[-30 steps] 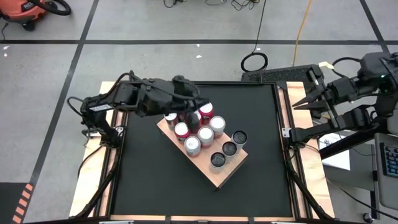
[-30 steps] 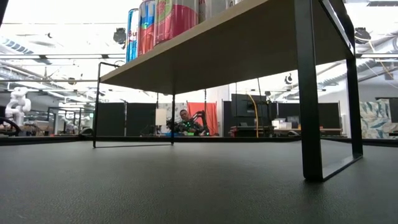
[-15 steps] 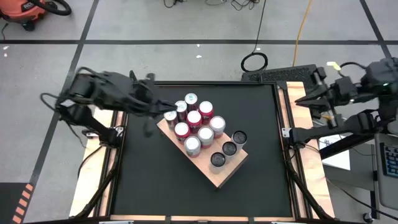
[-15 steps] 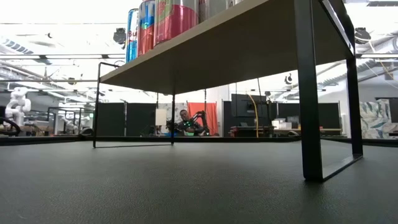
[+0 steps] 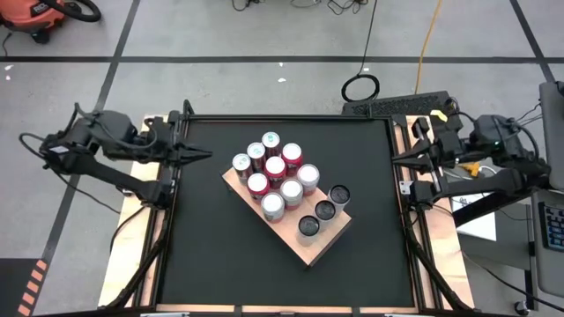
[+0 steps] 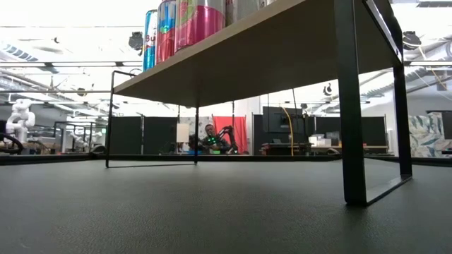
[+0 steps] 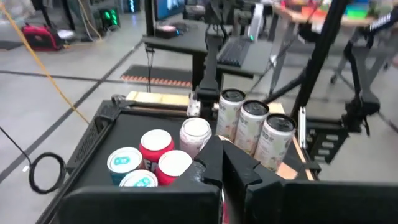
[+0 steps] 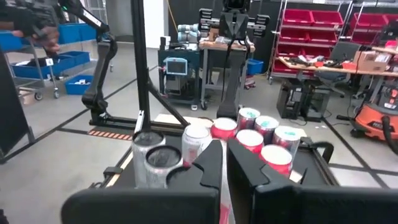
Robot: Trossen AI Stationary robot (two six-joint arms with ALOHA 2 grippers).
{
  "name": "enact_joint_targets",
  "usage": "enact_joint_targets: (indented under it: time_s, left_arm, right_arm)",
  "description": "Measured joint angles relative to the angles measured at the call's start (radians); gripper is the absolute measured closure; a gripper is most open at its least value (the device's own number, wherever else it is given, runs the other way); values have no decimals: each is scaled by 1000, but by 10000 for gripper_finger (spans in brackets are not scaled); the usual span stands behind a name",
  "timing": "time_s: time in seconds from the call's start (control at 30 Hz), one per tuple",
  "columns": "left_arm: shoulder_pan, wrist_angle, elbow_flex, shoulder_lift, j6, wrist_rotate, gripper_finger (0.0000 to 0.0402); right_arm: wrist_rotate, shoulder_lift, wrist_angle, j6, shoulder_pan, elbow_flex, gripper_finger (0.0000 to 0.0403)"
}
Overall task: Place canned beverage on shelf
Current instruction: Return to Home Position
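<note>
Left pincer [image 5: 204, 155] now clear of the cans [image 5: 275, 167] at table's [image 5: 220, 264] left edge, closed, empty; right pincer [image 5: 397, 159] closed opposite.

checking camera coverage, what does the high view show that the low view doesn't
Only the high view: all twelve cans from above, in rows on the shelf, with the left arm and right arm parked at the table sides. Only the low view: the shelf's underside, its black legs and the room behind. Both: shelf, some cans, table.
</note>
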Motion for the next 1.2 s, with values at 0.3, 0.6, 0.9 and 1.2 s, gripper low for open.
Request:
enact_joint_targets:
  time_s: [0.3, 0.6, 0.9, 1.2]
  left_arm:
    - [0, 371, -497, -234, -45, -23, 402]
    - [0, 643, -856, -375, -87, -25, 402]
    - [0, 828, -1134, -536, -101, -44, 402]
    - [0, 839, -1290, -718, -101, -41, 402]
  right_arm:
    - [28, -164, 74, 69, 0, -226, 403]
    - [29, -258, 302, 108, 0, -537, 403]
    - [26, -303, 594, 140, 1, -820, 403]
    - [23, -329, 829, 201, 1, -1053, 403]
